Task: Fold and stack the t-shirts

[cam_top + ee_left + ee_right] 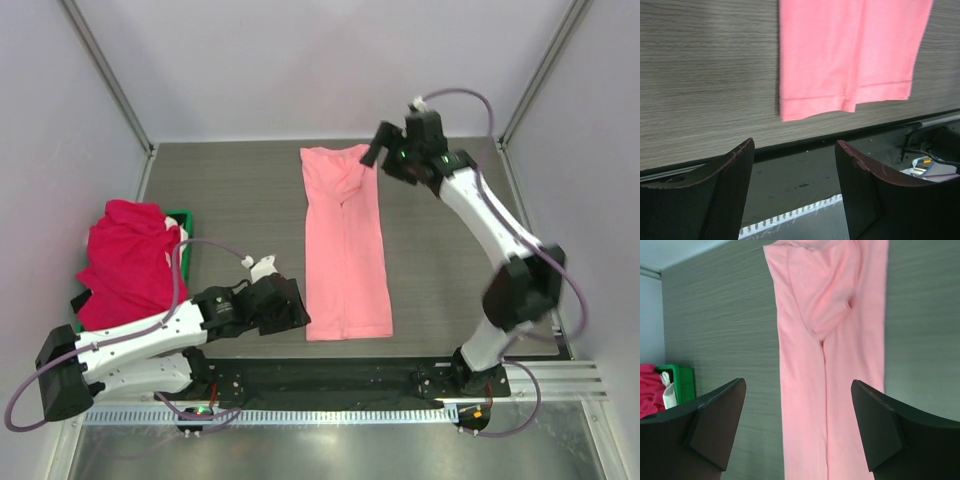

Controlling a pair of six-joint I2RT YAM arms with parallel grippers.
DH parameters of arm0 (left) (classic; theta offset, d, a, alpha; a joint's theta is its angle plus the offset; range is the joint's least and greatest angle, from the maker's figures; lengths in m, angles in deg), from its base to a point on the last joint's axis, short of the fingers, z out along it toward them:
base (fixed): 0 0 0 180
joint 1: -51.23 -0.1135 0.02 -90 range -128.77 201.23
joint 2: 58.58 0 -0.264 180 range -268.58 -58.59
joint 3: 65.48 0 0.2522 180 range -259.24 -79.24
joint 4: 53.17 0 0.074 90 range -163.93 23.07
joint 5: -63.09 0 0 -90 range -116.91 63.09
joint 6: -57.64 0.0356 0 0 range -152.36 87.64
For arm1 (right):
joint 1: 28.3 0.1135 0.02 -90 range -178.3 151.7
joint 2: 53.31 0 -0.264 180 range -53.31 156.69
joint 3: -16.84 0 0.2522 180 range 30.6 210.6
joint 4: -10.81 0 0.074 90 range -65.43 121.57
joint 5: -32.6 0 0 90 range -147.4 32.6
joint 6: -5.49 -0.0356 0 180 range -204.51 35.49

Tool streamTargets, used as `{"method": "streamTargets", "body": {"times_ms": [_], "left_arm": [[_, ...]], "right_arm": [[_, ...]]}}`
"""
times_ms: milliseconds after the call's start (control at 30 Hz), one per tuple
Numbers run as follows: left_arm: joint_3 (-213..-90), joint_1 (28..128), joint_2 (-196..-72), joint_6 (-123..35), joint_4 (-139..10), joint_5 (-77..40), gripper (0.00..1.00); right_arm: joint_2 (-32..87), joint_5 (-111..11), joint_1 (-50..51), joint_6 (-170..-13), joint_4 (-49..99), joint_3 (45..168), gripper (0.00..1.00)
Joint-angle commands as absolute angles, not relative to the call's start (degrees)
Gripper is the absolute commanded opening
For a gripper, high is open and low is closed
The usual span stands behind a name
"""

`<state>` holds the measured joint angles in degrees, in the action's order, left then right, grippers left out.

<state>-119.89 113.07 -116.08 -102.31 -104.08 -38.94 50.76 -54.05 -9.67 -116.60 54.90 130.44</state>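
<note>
A salmon-pink t-shirt (pixel 345 245) lies flat mid-table, folded lengthwise into a long narrow strip with its collar end at the far side. A heap of crimson t-shirts (pixel 125 265) rests at the left over the green tray. My left gripper (pixel 293 317) sits low beside the pink strip's near-left corner. In its wrist view the pink hem (pixel 850 55) lies ahead of the left gripper (pixel 795 150), which is open and empty. My right gripper (pixel 373 153) hovers at the strip's far-right corner. From the right wrist, the right gripper (pixel 797 390) is open above the pink t-shirt (pixel 830 365).
The green tray (pixel 184 222) peeks out from under the crimson heap at the table's left edge, and shows again as the green tray (pixel 682 382) beside a bit of white cloth (pixel 669 392). The black base rail (pixel 330 375) runs along the near edge. Grey walls close in three sides.
</note>
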Motion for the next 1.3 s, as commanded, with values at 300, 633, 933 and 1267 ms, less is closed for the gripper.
{"method": "streamTargets", "body": {"times_ms": [300, 633, 933, 1267], "left_arm": [[-106.94, 113.19, -114.30, -109.87, -89.62, -41.59, 0.67], [-105.96, 113.19, -121.52, -110.41, -84.51, -40.18, 0.62], [-105.17, 113.11, -121.87, -110.93, -83.19, -40.80, 0.61], [-102.80, 113.11, -124.85, -112.86, -78.19, -40.45, 0.57]], "right_arm": [[-2.47, -69.00, 10.80, -145.92, 62.01, 65.63, 0.82], [-0.58, -69.53, 18.99, -151.48, 58.15, 56.36, 0.65], [3.55, -67.86, 19.07, -151.83, 52.52, 52.32, 0.40], [1.54, -67.77, 19.07, -151.74, 53.13, 51.87, 0.17]]}}
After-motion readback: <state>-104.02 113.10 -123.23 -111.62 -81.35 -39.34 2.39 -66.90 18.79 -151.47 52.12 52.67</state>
